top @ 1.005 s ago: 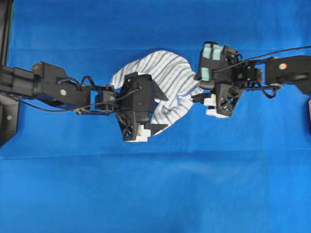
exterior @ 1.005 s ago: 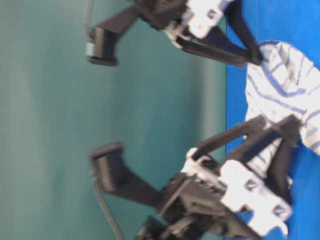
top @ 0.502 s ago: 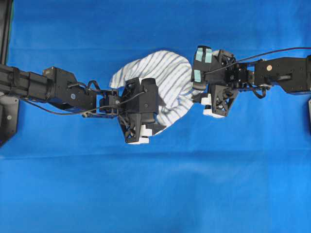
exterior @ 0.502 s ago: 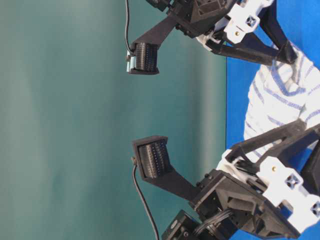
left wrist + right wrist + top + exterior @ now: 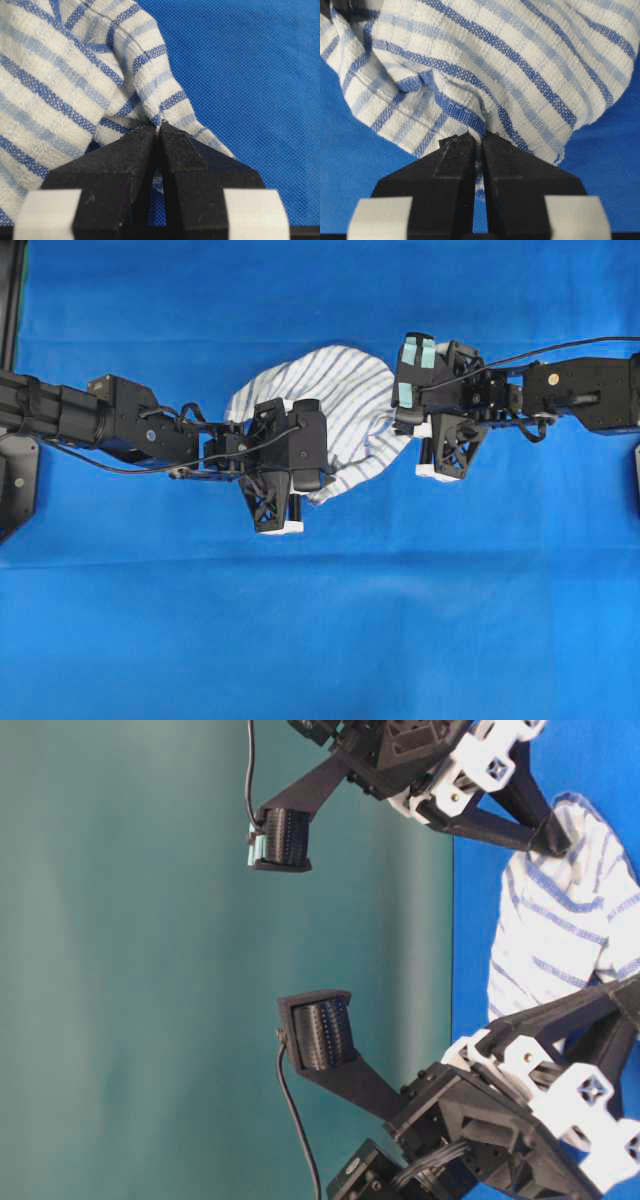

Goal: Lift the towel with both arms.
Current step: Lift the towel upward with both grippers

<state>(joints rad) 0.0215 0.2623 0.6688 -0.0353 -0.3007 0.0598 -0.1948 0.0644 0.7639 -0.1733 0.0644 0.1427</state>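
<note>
From overhead I see the towel point(image 5: 340, 410) bunched near the middle of the blue surface point(image 5: 320, 620), toward its far edge, its long axis running roughly from one arm to the other. My left tool point(image 5: 312, 483) sits at its near-left edge, my right tool point(image 5: 412, 430) at its right edge.

At table level the towel point(image 5: 560, 920) lies between both tools, against the surface.

My left wrist view shows the left tool point(image 5: 159, 131) pinched tight on a towel fold point(image 5: 75, 75).

My right wrist view shows the right tool point(image 5: 479, 140) clamped on the hem point(image 5: 495, 65).
</note>
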